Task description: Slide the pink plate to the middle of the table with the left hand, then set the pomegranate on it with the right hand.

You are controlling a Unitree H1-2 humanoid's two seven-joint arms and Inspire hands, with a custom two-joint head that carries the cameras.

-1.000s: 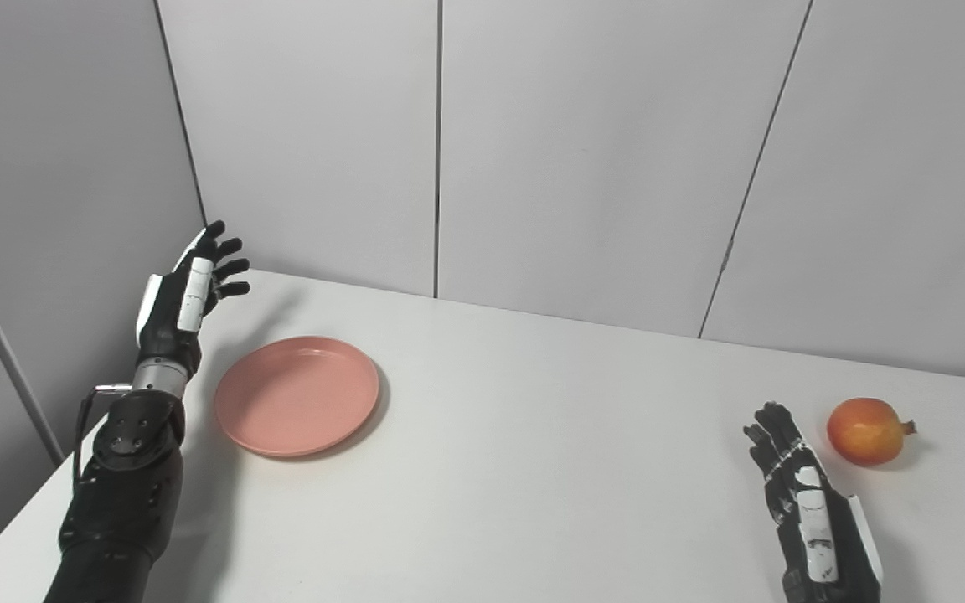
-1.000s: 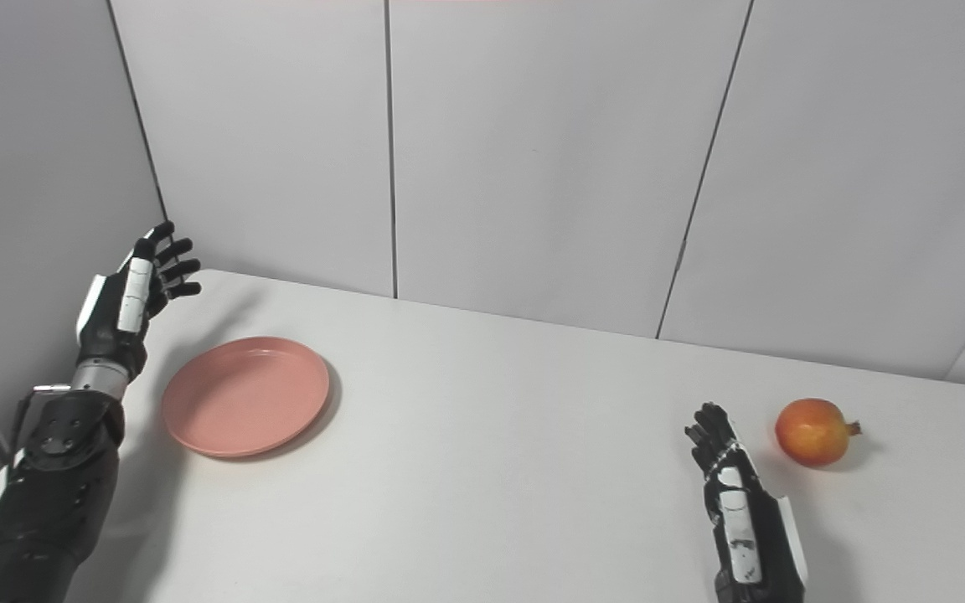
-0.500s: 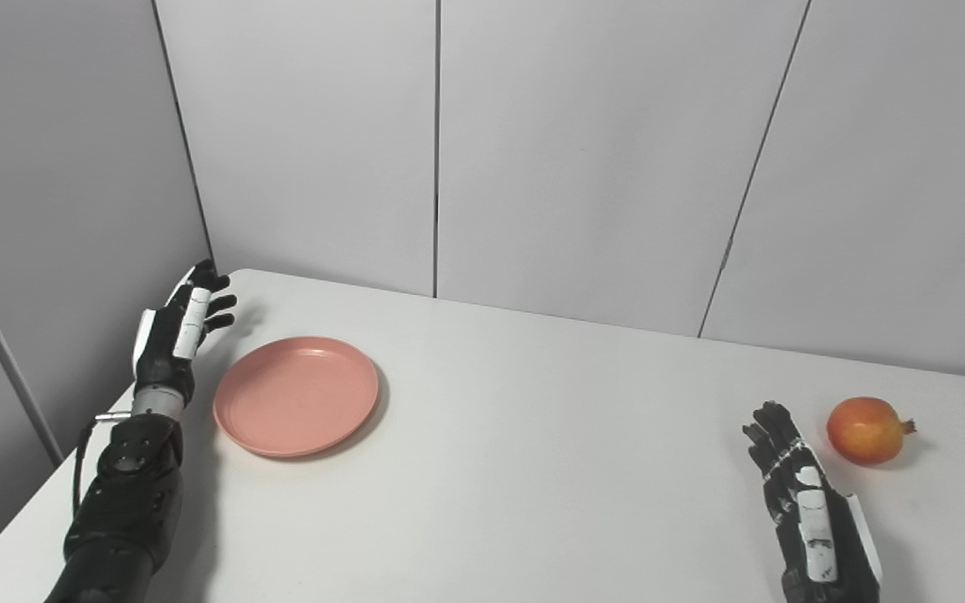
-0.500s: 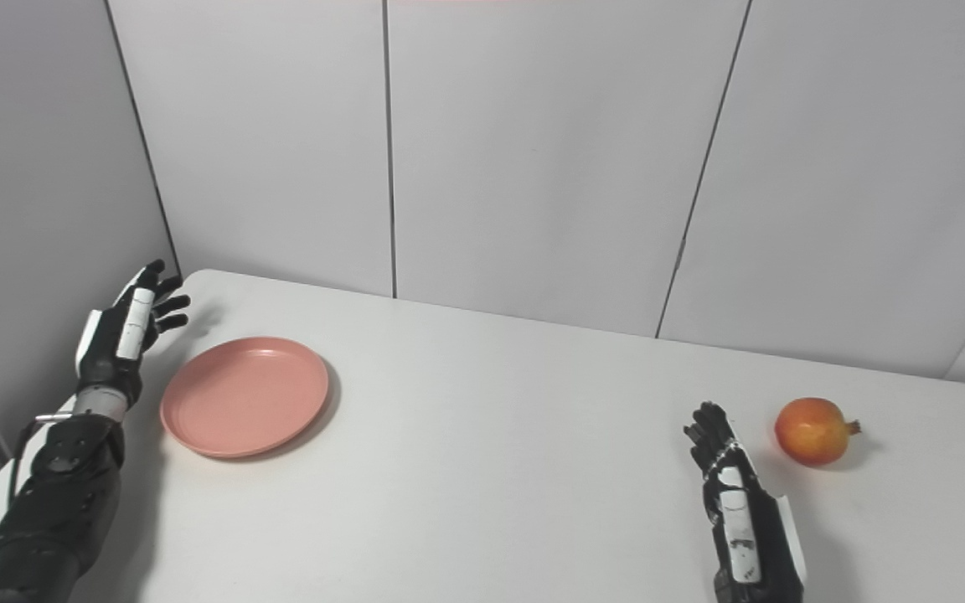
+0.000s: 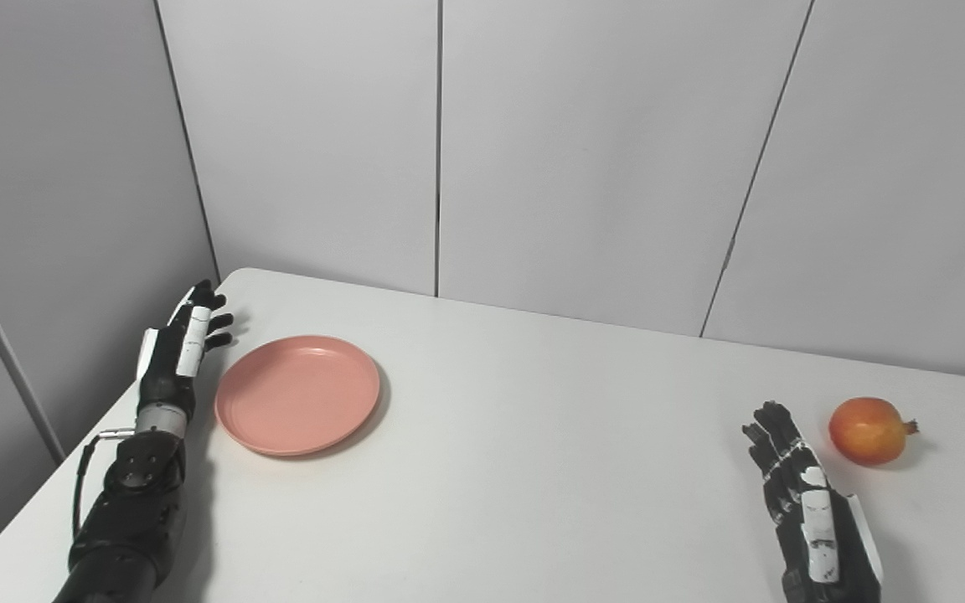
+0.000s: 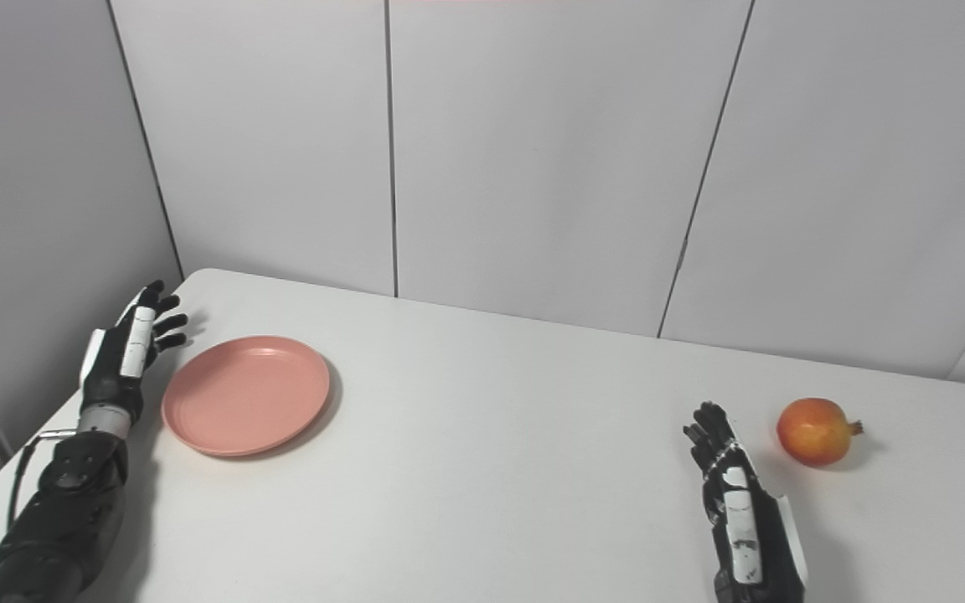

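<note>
My left hand (image 5: pixel 178 347) sits low at the left edge of the white worktop (image 5: pixel 533 452), just beside the pink plate (image 5: pixel 298 394) on its outer side. Its fingers (image 5: pixel 213 318) are spread apart and point toward the back corner; they hold nothing, and I cannot tell whether the side of the hand touches the plate's rim or stands just clear of it. My forearm runs back toward the bottom left corner along the worktop's edge.

The pink plate lies flat and bare on the left part of the worktop, well away from its middle. A soft shadow shows along its right and near side.

My right hand (image 5: pixel 805 494) is low over the worktop near the bottom right, back of the hand facing right, fingers (image 5: pixel 771 431) loosely apart and pointing away from me. It grips nothing. The pomegranate (image 5: pixel 866 430) rests on the worktop just beyond and to the right of those fingertips, near them but apart, its small crown pointing to the right. It is red-orange with a yellower patch on top.

Plate and pomegranate are well apart, with a broad bare stretch of worktop between them. Grey wall panels (image 5: pixel 583 151) stand behind the worktop and along its left side.
</note>
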